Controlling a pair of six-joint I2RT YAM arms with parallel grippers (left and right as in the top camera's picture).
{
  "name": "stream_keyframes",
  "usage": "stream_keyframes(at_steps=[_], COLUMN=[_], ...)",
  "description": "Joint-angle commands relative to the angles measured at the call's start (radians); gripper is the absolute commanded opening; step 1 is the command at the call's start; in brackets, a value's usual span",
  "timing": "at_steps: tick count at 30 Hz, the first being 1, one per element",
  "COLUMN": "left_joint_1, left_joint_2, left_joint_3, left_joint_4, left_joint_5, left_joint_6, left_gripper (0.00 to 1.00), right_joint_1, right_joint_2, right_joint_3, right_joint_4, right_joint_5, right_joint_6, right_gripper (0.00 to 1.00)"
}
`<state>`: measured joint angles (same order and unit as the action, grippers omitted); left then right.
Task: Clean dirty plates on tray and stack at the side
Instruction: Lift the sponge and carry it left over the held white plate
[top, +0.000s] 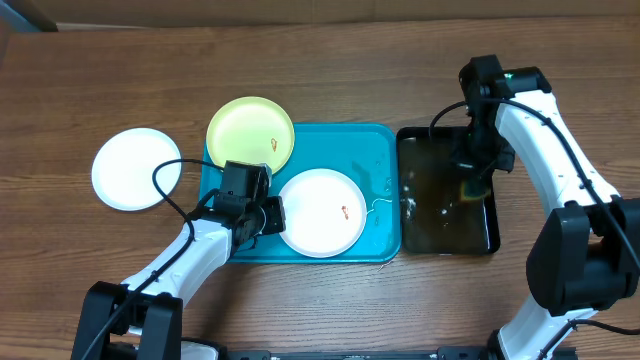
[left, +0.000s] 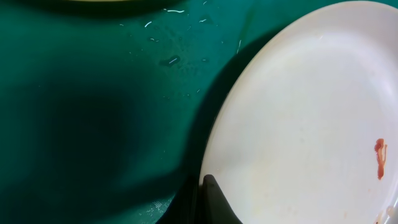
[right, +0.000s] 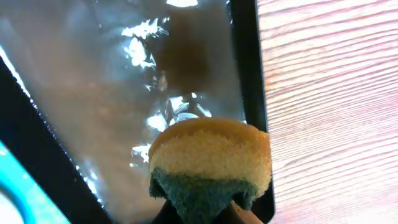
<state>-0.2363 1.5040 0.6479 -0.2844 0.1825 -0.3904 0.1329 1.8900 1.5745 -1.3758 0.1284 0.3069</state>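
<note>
A white plate (top: 322, 212) with a red smear lies on the turquoise tray (top: 375, 160). My left gripper (top: 265, 214) is shut on this plate's left rim. In the left wrist view one dark finger (left: 216, 200) lies over the plate (left: 311, 124) edge, above the tray (left: 93, 93) floor. A yellow-green plate (top: 250, 133) rests on the tray's far left corner. Another white plate (top: 130, 168) sits on the table left of the tray. My right gripper (top: 471, 178) is shut on a yellow and green sponge (right: 211, 162) over the black tray.
The black tray (top: 400, 190) holds murky water and stands right beside the turquoise tray; its rim (right: 244, 74) runs close to the sponge. Water droplets (left: 171, 60) lie on the turquoise tray. Bare wooden table (top: 330, 60) lies behind both trays.
</note>
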Motion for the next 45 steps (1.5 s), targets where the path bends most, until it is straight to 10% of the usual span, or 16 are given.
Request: stream_keyframes(at_steps=[1,29,37,45], left_joint_1=[-0.005,-0.007,-0.007,-0.007], left_joint_2=[0.008,0.019,0.091,0.092], left_joint_3=[0.0,0.079,0.08,0.084], left_joint_4=[-0.005,-0.096,-0.053,-0.044], left_joint_5=[-0.014,-0.092,-0.073,-0.054], left_joint_6=[-0.015,-0.014,-0.014,-0.014], left_gripper=[0.04,0.05,0.39,0.04], right_joint_1=[0.031,0.089,0.127,0.31], right_joint_2=[-0.013,-0.013,-0.013,-0.012], right_joint_3=[0.016,0.025,0.124,0.151], right_joint_4=[0.005,0.008,-0.042,0.019], right_joint_5=[0.051,0.088,-0.006,-0.105], right_joint_6=[0.019,0.0,-0.051,-0.048], right_gripper=[0.04,0.04,0.04,0.04])
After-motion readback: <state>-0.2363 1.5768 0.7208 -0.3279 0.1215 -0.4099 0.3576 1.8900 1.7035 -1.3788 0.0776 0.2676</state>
